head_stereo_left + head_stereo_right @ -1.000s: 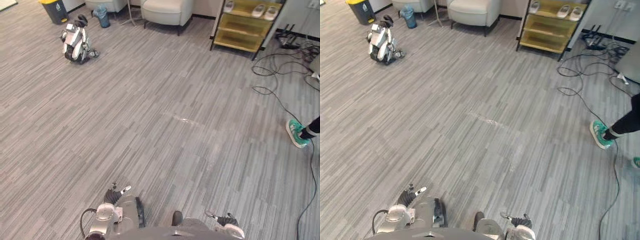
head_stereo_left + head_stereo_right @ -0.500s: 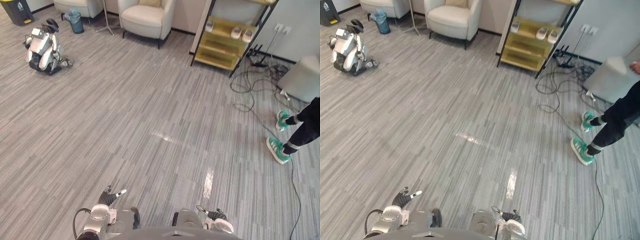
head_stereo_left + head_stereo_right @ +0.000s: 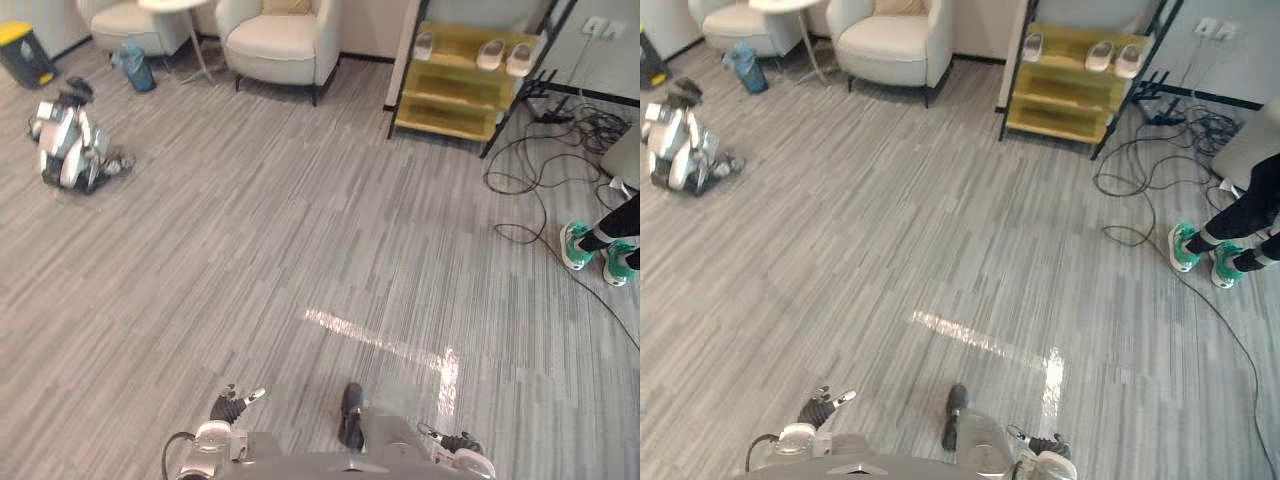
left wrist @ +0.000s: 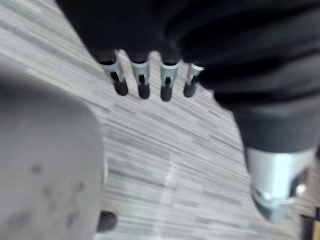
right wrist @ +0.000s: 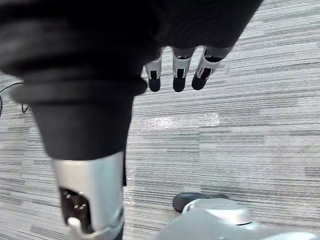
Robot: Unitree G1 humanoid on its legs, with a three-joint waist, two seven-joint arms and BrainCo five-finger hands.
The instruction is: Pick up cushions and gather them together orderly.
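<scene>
While my left hand [image 3: 228, 406] and right hand [image 3: 455, 441] hang open and empty at the bottom edge, 1 tan cushion [image 3: 286, 5] sits on the armchair [image 3: 280, 45] at upper left, well apart, nearer my left.

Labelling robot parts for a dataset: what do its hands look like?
Both alike: the left hand and right hand have silver fingers with dark tips in a row, a thicker silver thumb apart, and a dark ribbed cover over back and wrist.

Left robot hand [image 3: 230, 405] and right robot hand [image 3: 455, 441] hang unclenched.
</scene>
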